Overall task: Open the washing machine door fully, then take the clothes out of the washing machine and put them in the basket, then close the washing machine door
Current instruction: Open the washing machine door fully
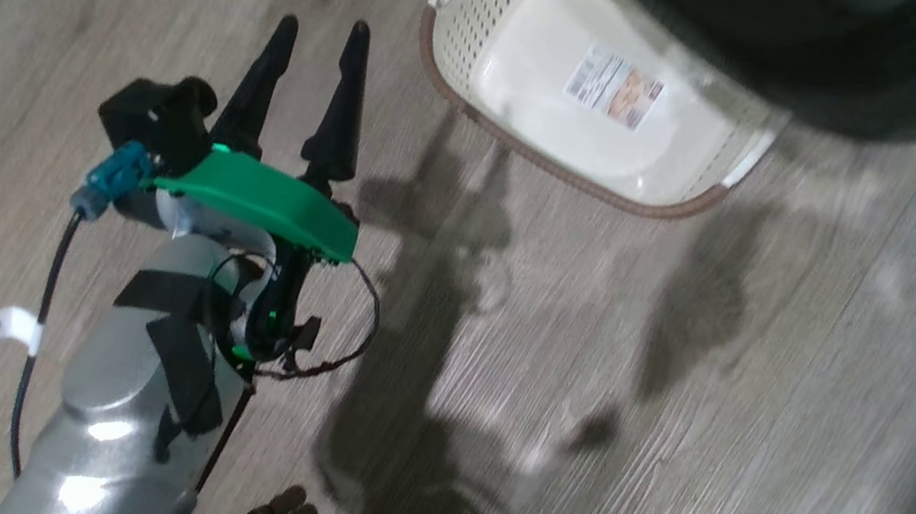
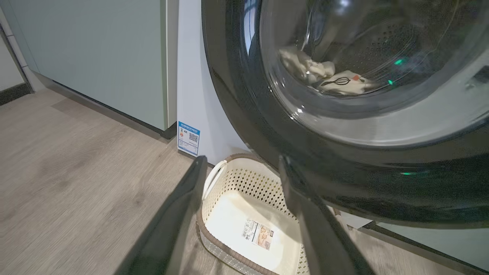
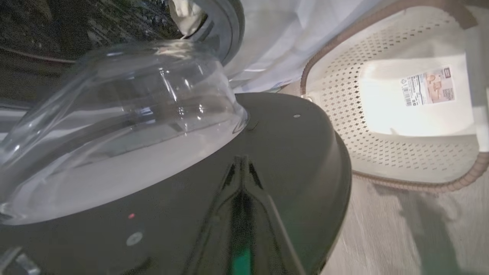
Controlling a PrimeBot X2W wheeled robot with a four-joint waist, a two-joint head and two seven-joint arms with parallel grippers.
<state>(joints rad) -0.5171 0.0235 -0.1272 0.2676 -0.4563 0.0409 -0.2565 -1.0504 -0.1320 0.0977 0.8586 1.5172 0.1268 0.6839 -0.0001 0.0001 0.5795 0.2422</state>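
At 1 o'clock in the left wrist view the washing machine door (image 2: pixel 344 179) fills the frame, its black rim cut off at the top and right edges. The clothes (image 2: pixel 324 74) show through its glass: a cream heap with a dark line drawing, low in the steel drum; count unclear. From the right wrist view the door's inner face and its bulging glass bowl (image 3: pixel 133 114) show, so the door stands swung out from the washing machine (image 2: pixel 191 76); how far, cannot tell. A pale scrap at 12 o'clock there is too blurred to name.

The basket (image 2: pixel 244 179) sits on the floor (image 2: pixel 76 172) just below the door, holding nothing but the sticker (image 2: pixel 258 235) on its bottom. The door rim hides its 3 o'clock side in the left wrist view and its 1 o'clock corner in the head view.

The left gripper (image 2: pixel 241 160) hovers over the floor, fingers spread wide and holding nothing, tips pointing forward past the basket's left side. The right gripper (image 3: pixel 241 164) has its fingers pressed together, gripping nothing, lying over the door's black inner face. Dark on dark, so contact is hard to judge. A green-lit blur at 3 o'clock in the head view is too smeared to read.

A blue label (image 2: pixel 188 138) sits low on the machine's white front, with a pale green cabinet (image 2: pixel 95 49) at 10 o'clock.
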